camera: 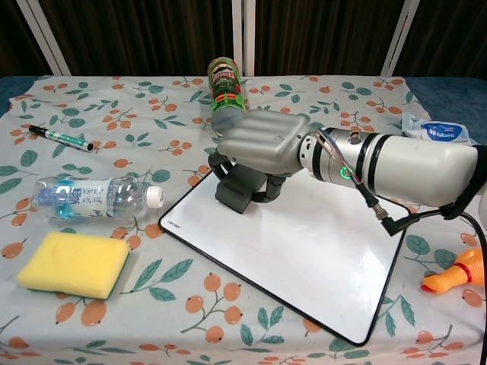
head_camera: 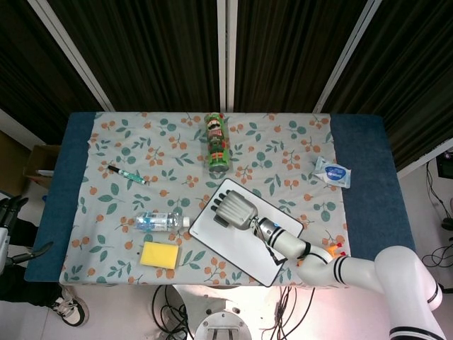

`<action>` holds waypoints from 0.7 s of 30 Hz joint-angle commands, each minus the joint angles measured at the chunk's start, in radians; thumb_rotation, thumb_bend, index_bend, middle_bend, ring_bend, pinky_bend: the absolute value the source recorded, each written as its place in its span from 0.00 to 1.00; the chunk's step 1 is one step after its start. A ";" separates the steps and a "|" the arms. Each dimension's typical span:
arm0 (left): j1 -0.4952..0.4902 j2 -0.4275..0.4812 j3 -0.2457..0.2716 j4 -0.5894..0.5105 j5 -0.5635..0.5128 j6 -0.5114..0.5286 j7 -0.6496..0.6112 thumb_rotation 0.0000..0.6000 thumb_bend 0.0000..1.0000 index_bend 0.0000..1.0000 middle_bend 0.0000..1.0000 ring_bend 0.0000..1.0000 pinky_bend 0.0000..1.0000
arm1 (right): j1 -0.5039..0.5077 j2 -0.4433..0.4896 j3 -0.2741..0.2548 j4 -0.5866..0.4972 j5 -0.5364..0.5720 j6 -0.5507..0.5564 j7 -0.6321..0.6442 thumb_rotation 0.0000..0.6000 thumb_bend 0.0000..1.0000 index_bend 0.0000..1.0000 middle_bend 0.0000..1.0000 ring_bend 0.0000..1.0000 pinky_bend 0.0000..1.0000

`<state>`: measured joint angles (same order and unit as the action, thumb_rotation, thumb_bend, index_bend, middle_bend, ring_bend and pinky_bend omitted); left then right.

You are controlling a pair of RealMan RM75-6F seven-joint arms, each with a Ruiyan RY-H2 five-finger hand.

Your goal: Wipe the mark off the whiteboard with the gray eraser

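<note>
A white board (camera: 304, 251) with a black rim lies tilted on the flowered cloth, also seen in the head view as the whiteboard (head_camera: 241, 244). I see no mark on its bare surface. My right hand (camera: 259, 148) grips the gray eraser (camera: 236, 190) from above and presses it onto the board's left part, near the far left edge. From overhead, the right hand (head_camera: 232, 209) covers most of the eraser. My left hand (head_camera: 8, 212) hangs off the table's left side, only partly visible at the frame edge.
A chip can (camera: 226, 90) lies just behind the board. A water bottle (camera: 87, 198) and a yellow sponge (camera: 74, 264) lie left of it, a marker pen (camera: 62, 138) further back left. An orange toy (camera: 456, 272) and a packet (camera: 440, 131) are on the right.
</note>
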<state>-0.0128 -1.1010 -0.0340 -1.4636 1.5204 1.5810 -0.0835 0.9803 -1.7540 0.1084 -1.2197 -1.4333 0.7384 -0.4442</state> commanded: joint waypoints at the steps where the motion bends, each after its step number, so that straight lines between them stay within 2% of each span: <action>1: 0.000 0.000 0.000 0.002 -0.001 -0.002 -0.002 0.49 0.00 0.13 0.11 0.09 0.16 | 0.000 0.012 -0.006 -0.009 -0.005 0.002 0.003 1.00 0.31 0.67 0.53 0.45 0.45; 12: -0.004 -0.002 0.002 -0.008 0.006 -0.007 0.010 0.49 0.00 0.13 0.11 0.09 0.16 | -0.053 0.158 -0.088 -0.154 -0.023 0.019 -0.001 1.00 0.31 0.67 0.53 0.45 0.45; 21: -0.017 -0.002 -0.002 -0.026 0.015 -0.015 0.029 0.49 0.00 0.13 0.11 0.09 0.16 | -0.096 0.304 -0.127 -0.302 0.064 -0.030 0.034 1.00 0.31 0.67 0.53 0.45 0.45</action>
<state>-0.0287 -1.1033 -0.0359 -1.4880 1.5346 1.5664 -0.0563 0.8929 -1.4684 -0.0109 -1.5038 -1.3842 0.7185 -0.4158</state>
